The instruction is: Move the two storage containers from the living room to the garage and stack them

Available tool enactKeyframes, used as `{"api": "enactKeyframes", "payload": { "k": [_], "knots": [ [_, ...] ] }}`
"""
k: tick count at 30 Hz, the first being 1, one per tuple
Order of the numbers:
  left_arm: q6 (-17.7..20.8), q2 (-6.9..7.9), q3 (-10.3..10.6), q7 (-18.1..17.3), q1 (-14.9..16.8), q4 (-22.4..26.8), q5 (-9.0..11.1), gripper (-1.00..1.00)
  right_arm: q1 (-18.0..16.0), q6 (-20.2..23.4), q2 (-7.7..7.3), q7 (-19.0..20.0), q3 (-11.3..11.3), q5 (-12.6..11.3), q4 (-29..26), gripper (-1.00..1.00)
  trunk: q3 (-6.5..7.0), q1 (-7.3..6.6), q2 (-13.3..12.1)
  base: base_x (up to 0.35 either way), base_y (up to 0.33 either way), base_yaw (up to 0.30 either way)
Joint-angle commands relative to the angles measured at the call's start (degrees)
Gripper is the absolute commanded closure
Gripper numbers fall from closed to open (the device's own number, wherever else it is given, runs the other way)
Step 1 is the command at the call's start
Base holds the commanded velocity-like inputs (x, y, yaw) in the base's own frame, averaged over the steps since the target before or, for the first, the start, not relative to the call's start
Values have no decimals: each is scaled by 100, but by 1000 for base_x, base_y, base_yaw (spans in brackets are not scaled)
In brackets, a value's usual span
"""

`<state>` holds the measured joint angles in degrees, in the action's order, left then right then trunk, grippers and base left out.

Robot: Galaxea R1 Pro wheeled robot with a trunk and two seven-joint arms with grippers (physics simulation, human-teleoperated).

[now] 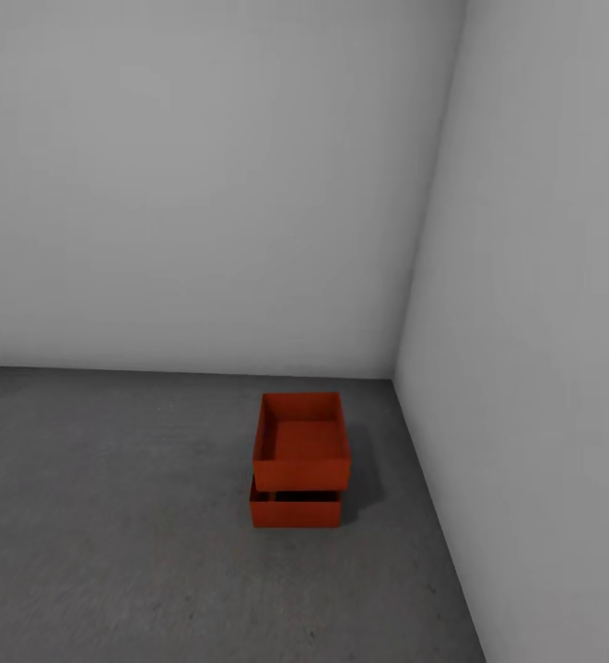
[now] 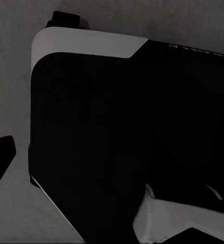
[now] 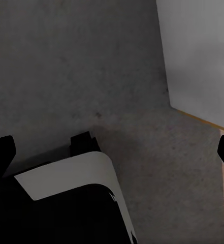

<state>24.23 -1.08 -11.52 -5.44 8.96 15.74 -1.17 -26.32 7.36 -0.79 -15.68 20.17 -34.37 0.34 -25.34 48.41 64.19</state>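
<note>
I see the upper container (image 1: pixel 302 444) stacked on the lower container (image 1: pixel 295 509) on the garage floor (image 1: pixel 111 516) near the corner, long axes running away from me. Right gripper (image 3: pixel 112 150) spread wide; the left I cannot tell.

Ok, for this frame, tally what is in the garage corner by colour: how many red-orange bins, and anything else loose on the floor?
Red-orange storage containers: 2, the upper container stacked on the lower container, shifted toward the back wall so the lower one's front edge sticks out.
Other loose items on the concrete floor: 0 visible in the head view.
Total: 2.
</note>
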Motion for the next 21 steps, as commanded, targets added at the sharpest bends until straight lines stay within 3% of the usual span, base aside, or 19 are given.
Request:
{"api": "enactKeyframes", "payload": {
  "k": [1, 21],
  "knots": [
    [38, -2, -34, -18, 1, 0, -14, -100, -3, 29, 0, -14, 48, -26, 1, -100, -6, 0, 4, 0, 0, 0],
    [38, -6, -34, -18, 1, -36, -41, -100, -2, 29, 0, -14, 48, -26, 1, -100, -6, 0, 4, 0, 0, 0]
  ]
}}
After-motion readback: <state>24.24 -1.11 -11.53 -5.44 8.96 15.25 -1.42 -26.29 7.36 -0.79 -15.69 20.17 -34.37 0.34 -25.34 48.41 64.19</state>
